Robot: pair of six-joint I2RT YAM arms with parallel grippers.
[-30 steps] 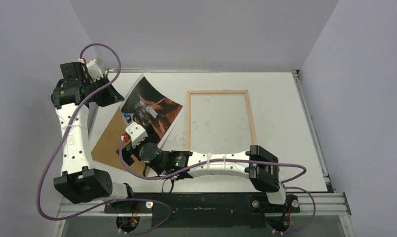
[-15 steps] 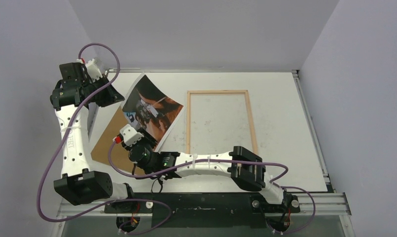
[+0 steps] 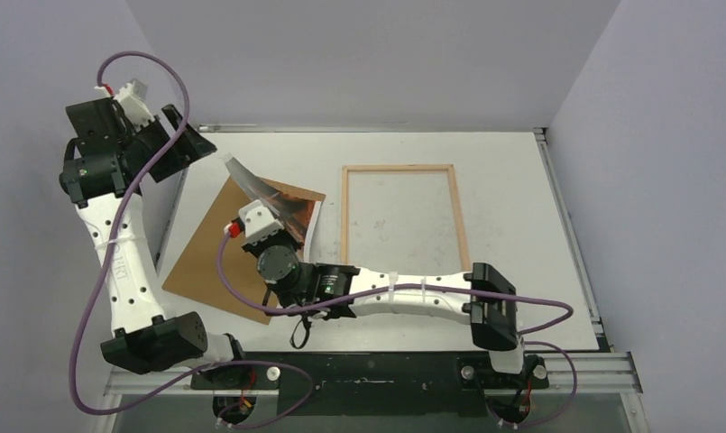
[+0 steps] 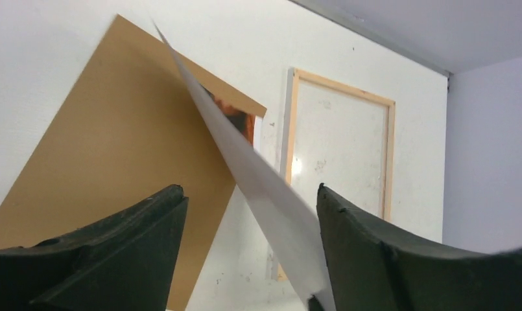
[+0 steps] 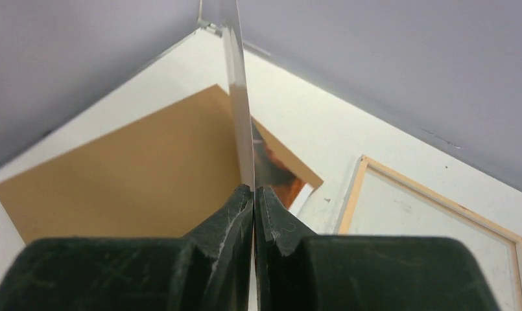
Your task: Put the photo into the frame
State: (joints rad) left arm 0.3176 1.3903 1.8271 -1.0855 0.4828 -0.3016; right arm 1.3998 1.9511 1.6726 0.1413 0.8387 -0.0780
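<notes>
Released by the left gripper [image 4: 248, 201], now agape, the photo [image 4: 271, 207] stands edge-up, pinched in the right gripper [image 5: 253, 191].

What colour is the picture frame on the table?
Pale natural wood; the frame shows best in the top external view.

The photo [image 5: 240, 97] pinched in the right claw [image 5: 253, 191] is thin, flexible paper, with a plain matt white back and a glossy printed face. That claw's fingers [image 5: 277, 227] look like dark matt rubber or plastic, scuffed with pale scratches. To the left of the claw, the backing panel [image 3: 210, 262] is smooth, dull brown fibreboard. To the claw's right, the frame [image 3: 398, 167] is pale wood with a bare, matt look. The bench [image 3: 503, 180] beneath is smooth and white, faintly speckled with marks. The left claw [image 4: 249, 194] has the same dark matt fingers.
</notes>
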